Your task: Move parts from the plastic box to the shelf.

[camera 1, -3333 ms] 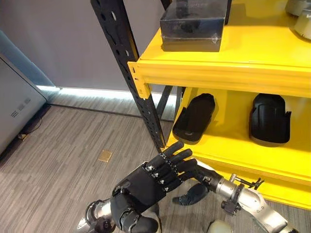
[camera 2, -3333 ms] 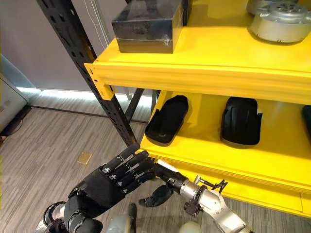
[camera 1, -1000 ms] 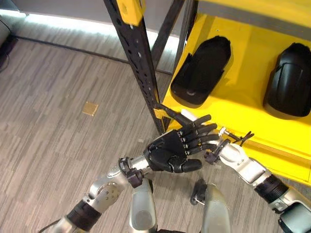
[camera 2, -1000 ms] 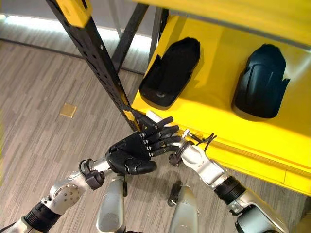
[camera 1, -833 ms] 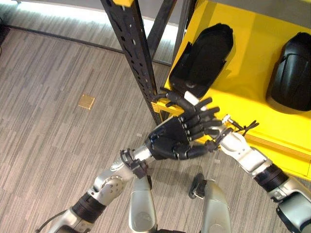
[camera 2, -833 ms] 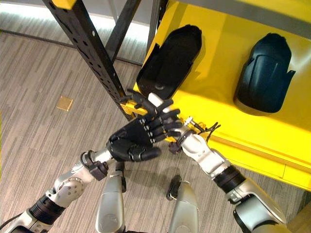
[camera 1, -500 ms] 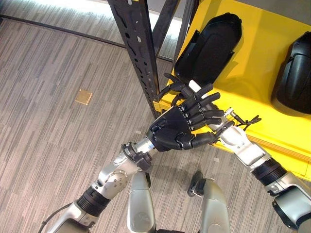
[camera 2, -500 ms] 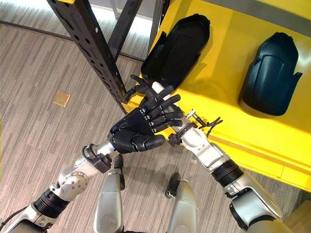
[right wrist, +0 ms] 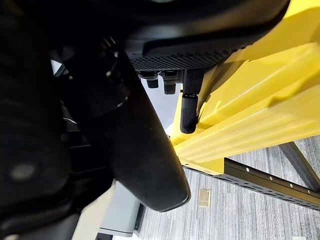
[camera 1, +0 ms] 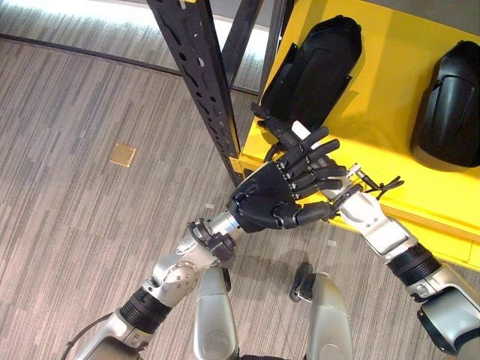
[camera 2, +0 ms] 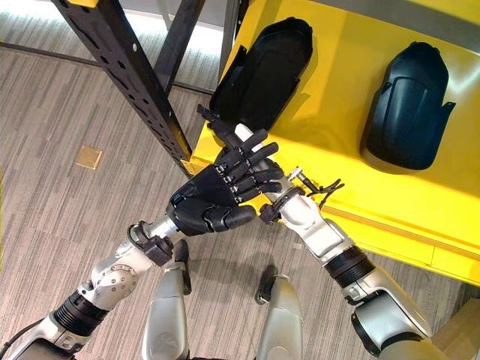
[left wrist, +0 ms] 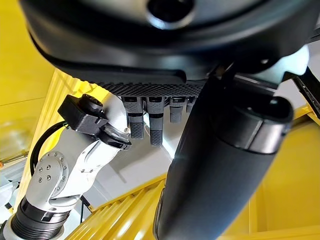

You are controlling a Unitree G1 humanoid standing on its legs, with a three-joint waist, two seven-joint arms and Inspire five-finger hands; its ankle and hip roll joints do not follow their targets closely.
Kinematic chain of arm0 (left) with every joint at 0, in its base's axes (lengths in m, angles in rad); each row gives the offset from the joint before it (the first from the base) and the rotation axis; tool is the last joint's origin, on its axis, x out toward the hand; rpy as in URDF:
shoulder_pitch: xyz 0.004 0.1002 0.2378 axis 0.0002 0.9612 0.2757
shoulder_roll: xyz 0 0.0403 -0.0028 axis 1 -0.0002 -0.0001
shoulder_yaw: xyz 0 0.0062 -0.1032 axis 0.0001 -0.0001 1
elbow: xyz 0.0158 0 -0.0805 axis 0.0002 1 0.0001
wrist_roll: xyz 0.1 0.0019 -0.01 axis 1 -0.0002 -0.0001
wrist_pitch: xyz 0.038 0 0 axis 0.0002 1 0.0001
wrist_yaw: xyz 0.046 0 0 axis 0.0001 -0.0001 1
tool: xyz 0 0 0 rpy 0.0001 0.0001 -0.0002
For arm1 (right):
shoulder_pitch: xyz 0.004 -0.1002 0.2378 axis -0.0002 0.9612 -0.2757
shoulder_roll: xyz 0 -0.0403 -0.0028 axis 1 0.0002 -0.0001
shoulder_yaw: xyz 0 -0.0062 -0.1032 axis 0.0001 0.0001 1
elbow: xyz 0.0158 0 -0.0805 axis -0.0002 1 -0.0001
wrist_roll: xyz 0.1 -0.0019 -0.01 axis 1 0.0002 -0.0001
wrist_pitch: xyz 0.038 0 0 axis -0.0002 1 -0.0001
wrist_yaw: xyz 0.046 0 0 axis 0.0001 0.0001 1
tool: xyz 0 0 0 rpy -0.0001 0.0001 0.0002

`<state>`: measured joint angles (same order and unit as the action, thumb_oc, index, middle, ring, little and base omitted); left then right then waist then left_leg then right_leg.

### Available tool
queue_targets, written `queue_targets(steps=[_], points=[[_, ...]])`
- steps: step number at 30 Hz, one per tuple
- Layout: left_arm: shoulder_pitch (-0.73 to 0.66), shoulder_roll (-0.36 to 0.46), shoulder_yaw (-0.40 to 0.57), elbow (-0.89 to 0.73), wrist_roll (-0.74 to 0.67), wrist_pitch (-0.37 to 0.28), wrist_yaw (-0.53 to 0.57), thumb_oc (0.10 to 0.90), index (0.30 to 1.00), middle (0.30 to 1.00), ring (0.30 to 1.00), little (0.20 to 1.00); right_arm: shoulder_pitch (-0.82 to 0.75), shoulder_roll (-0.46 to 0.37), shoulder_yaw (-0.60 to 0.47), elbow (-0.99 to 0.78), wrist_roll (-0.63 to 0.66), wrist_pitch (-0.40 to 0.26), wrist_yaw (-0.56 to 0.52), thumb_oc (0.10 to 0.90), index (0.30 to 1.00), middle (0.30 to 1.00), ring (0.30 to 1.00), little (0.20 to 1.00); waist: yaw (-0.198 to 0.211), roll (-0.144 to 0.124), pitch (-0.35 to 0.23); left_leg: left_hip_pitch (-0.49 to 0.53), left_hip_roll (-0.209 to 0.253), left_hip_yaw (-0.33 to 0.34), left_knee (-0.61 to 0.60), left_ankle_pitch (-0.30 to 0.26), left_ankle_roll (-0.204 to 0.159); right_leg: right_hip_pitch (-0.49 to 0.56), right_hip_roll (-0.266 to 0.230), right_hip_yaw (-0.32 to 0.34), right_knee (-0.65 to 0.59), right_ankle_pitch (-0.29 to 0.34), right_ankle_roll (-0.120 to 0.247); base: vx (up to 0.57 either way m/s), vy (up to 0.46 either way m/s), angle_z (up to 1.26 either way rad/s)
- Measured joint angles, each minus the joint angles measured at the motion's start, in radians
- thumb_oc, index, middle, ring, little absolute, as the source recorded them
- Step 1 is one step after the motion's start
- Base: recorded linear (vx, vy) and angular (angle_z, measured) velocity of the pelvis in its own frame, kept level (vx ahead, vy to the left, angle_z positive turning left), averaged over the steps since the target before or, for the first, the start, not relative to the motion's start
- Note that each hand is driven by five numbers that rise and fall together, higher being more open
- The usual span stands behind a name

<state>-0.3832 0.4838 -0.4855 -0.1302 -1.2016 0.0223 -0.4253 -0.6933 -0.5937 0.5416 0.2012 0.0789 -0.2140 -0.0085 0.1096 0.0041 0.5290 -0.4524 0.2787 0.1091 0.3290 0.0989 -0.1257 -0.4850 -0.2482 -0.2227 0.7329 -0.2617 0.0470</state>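
Two black moulded parts lie on the yellow lower shelf [camera 1: 390, 97]: one [camera 1: 315, 64] at its left end, another [camera 1: 450, 101] further right. My left hand [camera 1: 274, 199] hovers at the shelf's front edge, open, fingers stretched toward the left part and holding nothing. My right hand [camera 1: 268, 122] lies just behind it, mostly hidden, with straight fingers reaching the near end of that part. In the right wrist view its fingers [right wrist: 189, 110] sit beside the shelf's yellow edge [right wrist: 250, 125], empty. The left wrist view shows the left thumb [left wrist: 220, 165] to the right of the right wrist [left wrist: 70, 170].
A black perforated shelf post [camera 1: 199, 75] stands just left of both hands. Grey plank floor spreads to the left, with a small brass plate [camera 1: 122, 155] set in it.
The head camera has tilted down from the upper shelf. Over the last second both hands have moved down to the near end of the left black part.
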Motion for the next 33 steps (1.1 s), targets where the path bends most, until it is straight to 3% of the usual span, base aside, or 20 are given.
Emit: queue_targets(steps=[9,33], points=[[0.0,-0.001,0.0,0.001,0.001,0.006,-0.001,0.9,1.0,1.0,1.0,1.0,0.021,0.003,-0.013,-0.006,0.006,0.003,-0.015,0.9,1.0,1.0,1.0,1.0,-0.01,-0.001,0.0,0.002,0.001,0.01,0.014,-0.008,0.001,-0.002,0.0,0.017,0.002,0.003,0.003,0.0,0.001,-0.01],[-0.06,-0.075,0.009,0.044,0.031,0.022,0.004,0.9,1.0,1.0,1.0,1.0,0.055,0.009,-0.07,-0.005,0.043,0.011,-0.075,0.9,1.0,1.0,1.0,1.0,-0.083,-0.004,0.002,0.007,0.017,0.044,0.046,-0.035,0.002,-0.015,0.012,0.047,0.006,0.01,0.003,0.0,0.004,-0.04]])
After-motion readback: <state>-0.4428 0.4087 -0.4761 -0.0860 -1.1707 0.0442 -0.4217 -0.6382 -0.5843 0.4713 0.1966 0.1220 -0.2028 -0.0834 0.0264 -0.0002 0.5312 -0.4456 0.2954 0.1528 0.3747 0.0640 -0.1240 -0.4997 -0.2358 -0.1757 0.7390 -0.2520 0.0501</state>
